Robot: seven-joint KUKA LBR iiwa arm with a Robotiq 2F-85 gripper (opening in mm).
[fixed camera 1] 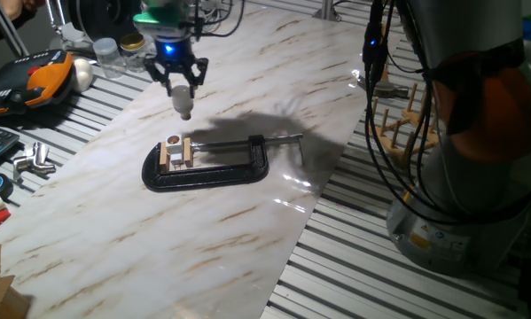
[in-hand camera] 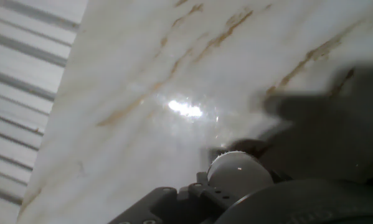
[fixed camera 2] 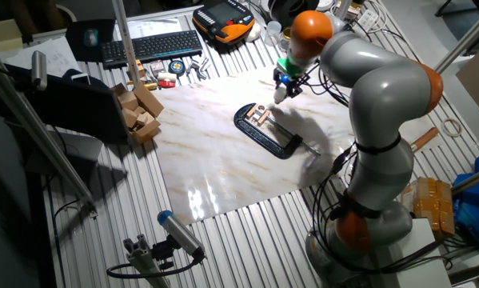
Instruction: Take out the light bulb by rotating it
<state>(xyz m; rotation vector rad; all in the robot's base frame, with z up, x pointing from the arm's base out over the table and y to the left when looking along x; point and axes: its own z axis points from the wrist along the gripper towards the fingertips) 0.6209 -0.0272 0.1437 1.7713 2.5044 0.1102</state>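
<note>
On my far left in one fixed view I see an orange and black handset [fixed camera 1: 35, 81] lying on the slatted bench, with a plain white ball [fixed camera 1: 83, 73] just beside it and a clear jar [fixed camera 1: 107, 55] a little further along. Moving right, my gripper [fixed camera 1: 183, 87] hangs above the marble board [fixed camera 1: 114, 239], its fingers closed around the light bulb [fixed camera 1: 183, 101], which I hold in the air with its metal base pointing down. The bulb is clear of the socket and apart from everything on the board. Below it and slightly to the left sits the small socket block [fixed camera 1: 174, 151], upright between the jaws of a black clamp [fixed camera 1: 212, 168] that lies flat on the marble, its screw handle reaching out to the right. Further right, a wooden peg rack [fixed camera 1: 407, 124] stands near the arm's base [fixed camera 1: 442, 221]. From the hand view I see the bulb's white globe [in-hand camera: 239, 174] close to the lens, with the marble behind it. In the other fixed view, an open cardboard box sits at the board's edge.
</note>
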